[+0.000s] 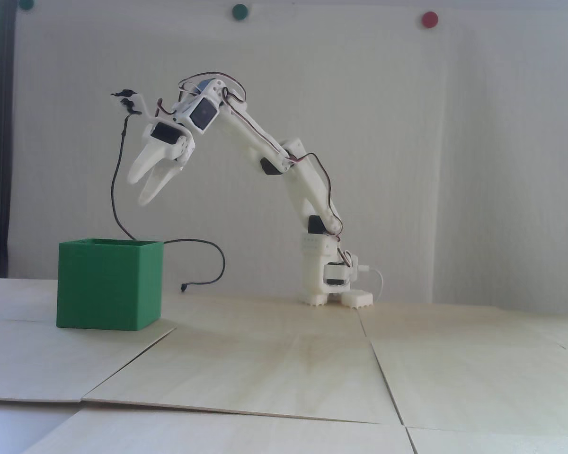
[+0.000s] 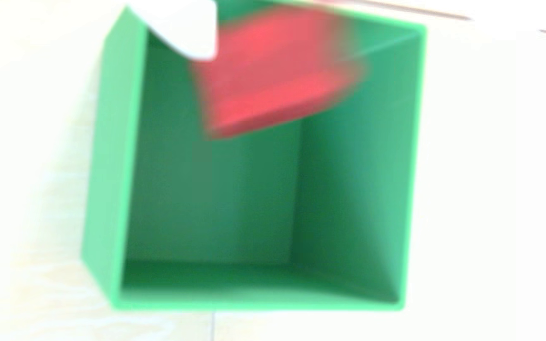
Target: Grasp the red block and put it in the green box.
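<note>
The green box (image 1: 109, 283) stands on the wooden table at the left of the fixed view, open side up. My white gripper (image 1: 139, 191) hangs above its right half, pointing down, with its two fingers apart and nothing between them. The wrist view looks straight down into the box (image 2: 363, 196). There the red block (image 2: 265, 75) is a motion-blurred red shape inside the box opening, near the far wall and free of the one white fingertip (image 2: 193, 36) at the top left. The other finger is out of that view. The block does not show in the fixed view.
A black cable (image 1: 117, 189) hangs from the wrist down behind the box and loops onto the table (image 1: 217, 269). The arm's base (image 1: 331, 283) stands at the back centre. Round wall dots, green (image 1: 239, 11) and red (image 1: 429, 19). Seams cross the table panels.
</note>
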Tool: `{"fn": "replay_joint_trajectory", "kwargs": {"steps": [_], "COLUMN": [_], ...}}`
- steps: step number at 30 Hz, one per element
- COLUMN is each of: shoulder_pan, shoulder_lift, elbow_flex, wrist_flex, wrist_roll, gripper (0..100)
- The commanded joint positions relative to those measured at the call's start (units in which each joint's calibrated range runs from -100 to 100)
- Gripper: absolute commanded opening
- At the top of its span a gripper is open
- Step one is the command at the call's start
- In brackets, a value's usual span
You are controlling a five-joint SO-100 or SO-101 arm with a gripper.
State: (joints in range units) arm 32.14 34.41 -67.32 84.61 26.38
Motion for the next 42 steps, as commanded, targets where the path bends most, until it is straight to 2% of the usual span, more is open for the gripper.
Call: {"fn": "replay_joint_trajectory", "kwargs": {"steps": [1,3,5,6,7,8,13,15,19,24,28,31,33,38,42], "shoulder_pan": [-0.5,-0.5,-0.7,-1.3,-1.5,-2.3,-9.0,-10.5,-11.3,-12.7,-15.7,-16.3,-17.8,-22.6,-24.0], "shoulder_lift": [-1.4,-1.4,-1.4,-1.6,-1.8,-2.2,-2.9,-3.7,-4.4,-4.9,-4.9,-5.2,-6.8,-12.9,-15.6], "elbow_flex": [-1.3,-1.3,-1.3,-1.3,-1.2,-1.1,-0.8,-0.8,0.4,10.5,21.2,20.8,16.1,13.3,14.3], "wrist_flex": [-0.5,-0.4,0.0,0.2,0.3,1.5,15.4,15.0,14.9,14.9,14.9,14.8,14.7,14.7,14.8], "wrist_roll": [-0.4,-0.3,-0.2,-0.2,-0.2,-0.1,-0.4,-0.8,-6.0,-12.3,-13.8,-15.1,-13.2,4.2,13.9], "gripper": [31,27,15,2,0,4,2,2,2,2,2,2,2,2,2]}}
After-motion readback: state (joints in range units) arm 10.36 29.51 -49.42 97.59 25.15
